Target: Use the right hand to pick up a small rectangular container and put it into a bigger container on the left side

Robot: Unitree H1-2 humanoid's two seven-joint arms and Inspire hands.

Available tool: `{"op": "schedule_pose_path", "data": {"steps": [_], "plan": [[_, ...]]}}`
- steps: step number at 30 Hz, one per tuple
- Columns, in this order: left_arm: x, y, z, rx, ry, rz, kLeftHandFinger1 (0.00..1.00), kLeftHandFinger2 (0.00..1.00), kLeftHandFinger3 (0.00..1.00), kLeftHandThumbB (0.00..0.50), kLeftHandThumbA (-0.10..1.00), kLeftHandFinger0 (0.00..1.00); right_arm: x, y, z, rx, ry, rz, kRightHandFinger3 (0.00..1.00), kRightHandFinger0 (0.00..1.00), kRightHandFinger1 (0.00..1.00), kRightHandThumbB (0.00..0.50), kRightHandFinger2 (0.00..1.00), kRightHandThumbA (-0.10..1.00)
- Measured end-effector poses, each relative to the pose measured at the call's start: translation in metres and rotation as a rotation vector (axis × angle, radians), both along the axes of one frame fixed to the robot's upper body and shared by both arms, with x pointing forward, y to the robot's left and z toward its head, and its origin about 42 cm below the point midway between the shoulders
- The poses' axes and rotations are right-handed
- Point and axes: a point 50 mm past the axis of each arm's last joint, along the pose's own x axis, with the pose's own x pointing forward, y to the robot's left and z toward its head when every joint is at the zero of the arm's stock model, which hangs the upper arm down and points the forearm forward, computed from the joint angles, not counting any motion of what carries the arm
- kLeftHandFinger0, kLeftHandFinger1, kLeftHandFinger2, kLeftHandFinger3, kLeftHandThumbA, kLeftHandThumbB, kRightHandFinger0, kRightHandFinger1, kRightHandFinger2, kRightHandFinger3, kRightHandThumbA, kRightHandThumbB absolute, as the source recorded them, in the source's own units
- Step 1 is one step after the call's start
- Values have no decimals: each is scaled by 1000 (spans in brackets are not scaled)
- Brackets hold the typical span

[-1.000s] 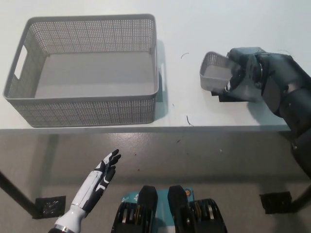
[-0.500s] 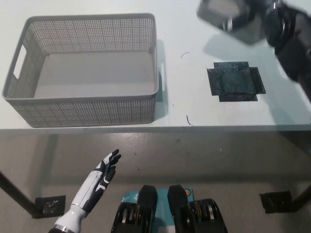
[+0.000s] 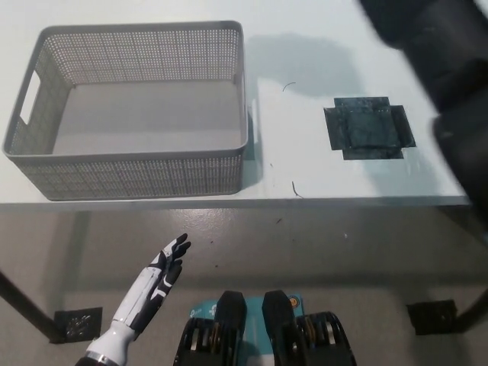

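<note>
i read this as a lab test bench: bare white table (image 3: 320,179), dark taped marker patch (image 3: 368,127) on it, plain grey floor (image 3: 320,259) below.

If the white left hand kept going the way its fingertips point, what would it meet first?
Probably the front edge of the table: the open left hand points up and slightly right from below it. Depth is unclear; it may pass underneath instead.

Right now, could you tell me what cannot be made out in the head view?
- Right hand: cut off by the top edge; only the blurred black right arm shows.
- Small container: not in view, so its grasp is unverifiable.
- Large basket: nothing hidden; it holds nothing.
- Left hand: open, below the table.
</note>
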Motion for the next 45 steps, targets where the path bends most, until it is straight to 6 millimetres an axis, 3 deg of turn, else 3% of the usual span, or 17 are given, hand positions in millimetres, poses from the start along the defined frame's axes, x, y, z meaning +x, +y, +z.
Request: {"op": "schedule_pose_path", "data": {"steps": [4, 6, 7, 9, 11, 13, 14, 15, 17, 18, 21, 22, 23, 25, 27, 35, 45], "plan": [[1, -1, 1, 1, -3, -5, 1000, 1000, 1000, 257, 1000, 1000, -17, 55, -17, -13, 21, 87, 680, 0, 447, 245, 840, -100], [3, -1, 2, 1, -6, -6, 1000, 1000, 1000, 256, 1000, 1000, -24, 75, -28, -29, 37, 115, 715, 79, 500, 315, 847, -100], [3, -1, 3, 1, -9, -7, 1000, 1000, 1000, 255, 1000, 1000, -28, 87, -35, -41, 47, 130, 502, 24, 333, 300, 560, -100], [4, -1, 3, 1, -9, -7, 1000, 1000, 1000, 255, 1000, 1000, -36, 104, -45, -62, 62, 152, 326, 1, 217, 291, 396, -100], [4, -1, 3, 2, -9, -8, 1000, 1000, 1000, 265, 1000, 1000, -43, 119, -54, -75, 78, 173, 324, 0, 143, 297, 345, -100], [4, -1, 3, 3, -9, -10, 1000, 1000, 1000, 261, 1000, 1000, -49, 132, -62, -86, 91, 188, 492, 0, 44, 288, 276, -100], [4, -2, 3, 3, -9, -11, 1000, 1000, 1000, 259, 1000, 1000, -52, 137, -65, -92, 98, 193, 490, 0, 18, 293, 247, -100], [4, -1, 3, 3, -9, -12, 1000, 1000, 1000, 253, 1000, 1000, -55, 141, -69, -97, 106, 192, 483, 84, 147, 283, 388, -100], [4, -1, 3, 4, -8, -14, 1000, 1000, 1000, 252, 1000, 1000, -57, 146, -74, -102, 117, 190, 432, 80, 128, 286, 299, -100], [4, -2, 3, 5, -8, -16, 1000, 1000, 1000, 257, 1000, 1000, -59, 149, -76, -104, 124, 188, 458, 80, 120, 289, 273, -100], [4, -1, 3, 11, -6, -25, 1000, 1000, 1000, 265, 1000, 1000, -61, 153, -85, -111, 144, 182, 929, 63, 110, 249, 283, -39], [4, -1, 3, 13, -6, -26, 1000, 1000, 1000, 263, 1000, 1000, -61, 153, -89, -118, 154, 174, 1000, 233, 373, 271, 617, 203], [4, -1, 4, 14, -7, -27, 1000, 1000, 1000, 269, 1000, 1000, -60, 153, -92, -126, 165, 166, 1000, 637, 917, 320, 1000, 469], [4, 0, 4, 17, -8, -27, 1000, 1000, 1000, 269, 1000, 1000, -58, 150, -99, -162, 201, 136, 1000, 1000, 1000, 388, 1000, 593], [5, 1, 5, 20, -8, -29, 1000, 1000, 1000, 265, 1000, 1000, -56, 147, -104, -193, 238, 112, 1000, 1000, 1000, 439, 1000, 639], [8, 0, 8, 25, -13, -44, 1000, 1000, 1000, 274, 1000, 1000, -53, 142, -111, -241, 342, 69, 1000, 1000, 1000, 496, 1000, 805], [14, -2, 13, 27, -27, -57, 1000, 1000, 1000, 284, 1000, 1000, -47, 132, -110, -234, 424, 66, 1000, 1000, 1000, 500, 1000, 969]]}}
